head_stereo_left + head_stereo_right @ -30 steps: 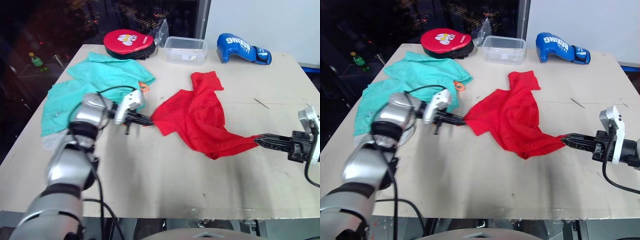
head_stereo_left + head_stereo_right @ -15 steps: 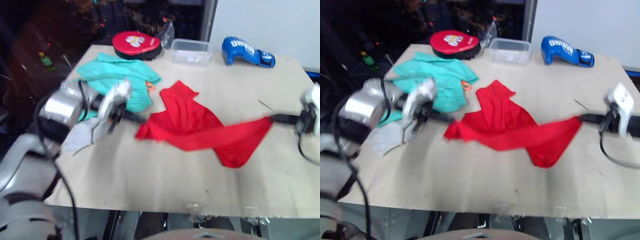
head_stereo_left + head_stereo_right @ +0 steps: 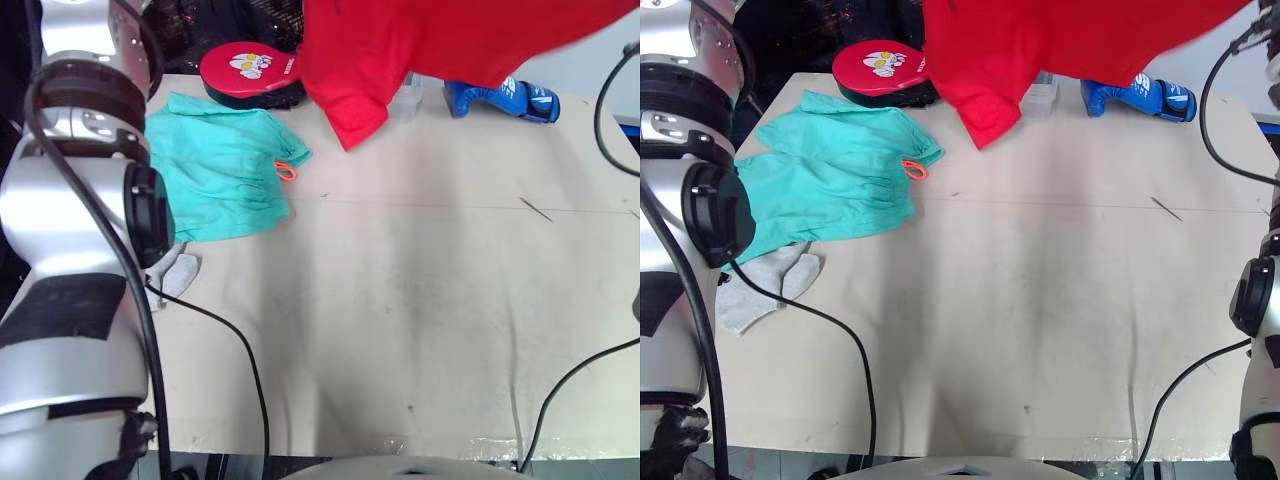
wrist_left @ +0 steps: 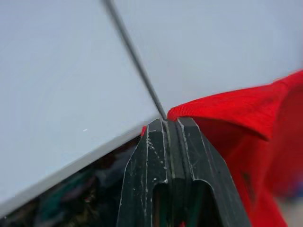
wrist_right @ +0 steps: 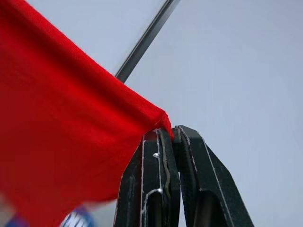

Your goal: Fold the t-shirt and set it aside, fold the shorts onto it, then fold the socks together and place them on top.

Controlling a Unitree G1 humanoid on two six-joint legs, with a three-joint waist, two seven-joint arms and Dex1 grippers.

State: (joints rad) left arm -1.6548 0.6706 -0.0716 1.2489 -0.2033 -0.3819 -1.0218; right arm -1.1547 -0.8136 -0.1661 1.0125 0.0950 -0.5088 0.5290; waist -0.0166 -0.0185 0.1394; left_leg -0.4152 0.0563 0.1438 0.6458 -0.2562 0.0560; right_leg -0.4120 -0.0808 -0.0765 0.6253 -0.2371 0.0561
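Above table (image 3: 420, 300): t-shirt (image 3: 420, 40) hanging, pinched by left gripper (image 4: 171, 124) and right gripper (image 5: 169, 132); shorts (image 3: 830, 170), socks (image 3: 765, 285) lying flat.

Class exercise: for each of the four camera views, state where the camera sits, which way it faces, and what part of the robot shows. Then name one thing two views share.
Left eye view: head camera, facing forward and down over the table; left arm at the left edge.
Right eye view: same head, same scene: shorts, socks; arms at both edges.
Left wrist view: looks along the left end effector, shut on the t-shirt.
Right wrist view: looks along the right end effector, shut on the shirt's edge.
Shared: both wrist views show the raised red t-shirt.
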